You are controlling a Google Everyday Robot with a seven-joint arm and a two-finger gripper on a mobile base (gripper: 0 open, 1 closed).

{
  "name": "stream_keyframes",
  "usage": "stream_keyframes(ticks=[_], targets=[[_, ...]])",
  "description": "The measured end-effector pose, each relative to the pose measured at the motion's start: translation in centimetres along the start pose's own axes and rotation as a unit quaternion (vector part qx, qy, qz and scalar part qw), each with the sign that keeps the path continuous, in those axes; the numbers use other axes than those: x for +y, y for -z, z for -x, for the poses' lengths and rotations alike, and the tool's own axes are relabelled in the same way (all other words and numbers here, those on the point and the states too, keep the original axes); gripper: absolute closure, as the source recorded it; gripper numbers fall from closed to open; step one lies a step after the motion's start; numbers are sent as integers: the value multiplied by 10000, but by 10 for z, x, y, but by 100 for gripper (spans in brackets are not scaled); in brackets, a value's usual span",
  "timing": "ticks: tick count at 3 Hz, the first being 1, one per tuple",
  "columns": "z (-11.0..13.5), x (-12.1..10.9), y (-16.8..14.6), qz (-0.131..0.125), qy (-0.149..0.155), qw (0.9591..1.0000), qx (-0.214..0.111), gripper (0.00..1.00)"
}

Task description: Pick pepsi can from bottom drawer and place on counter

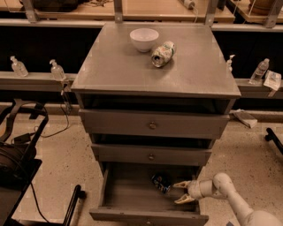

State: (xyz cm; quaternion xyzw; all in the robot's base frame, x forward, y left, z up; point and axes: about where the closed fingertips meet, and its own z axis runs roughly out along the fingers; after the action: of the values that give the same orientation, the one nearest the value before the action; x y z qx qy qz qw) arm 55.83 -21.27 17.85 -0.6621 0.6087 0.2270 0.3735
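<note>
Dark blue pepsi can (160, 182) lying inside pulled-out bottom drawer (127, 195); hand (177, 193), spread apart, just beside it; grey counter (128, 70) above.

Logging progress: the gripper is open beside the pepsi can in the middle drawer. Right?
Not quite. The camera view shows the open gripper beside the pepsi can in the bottom drawer, not the middle one.

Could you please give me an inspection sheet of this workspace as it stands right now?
Surface: counter, a flat grey metal top.
Job's things: pepsi can lying in the open bottom drawer; not yet on the counter.
Clutter: white bowl and pale green can on its side, both on the counter.
Grippers: gripper open, inside the drawer, just right of the pepsi can, not around it.
Cables: black cable hanging left of the cabinet.
Surroundings: small bottles on side ledges; wooden shelf behind.
</note>
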Motion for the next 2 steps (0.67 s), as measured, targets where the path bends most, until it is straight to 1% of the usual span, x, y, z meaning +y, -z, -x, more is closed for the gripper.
stream_keyframes(ticks=[1, 2], targets=[[1, 1, -2, -1, -136, 9999, -24, 0], [1, 1, -4, -31, -143, 9999, -34, 0]])
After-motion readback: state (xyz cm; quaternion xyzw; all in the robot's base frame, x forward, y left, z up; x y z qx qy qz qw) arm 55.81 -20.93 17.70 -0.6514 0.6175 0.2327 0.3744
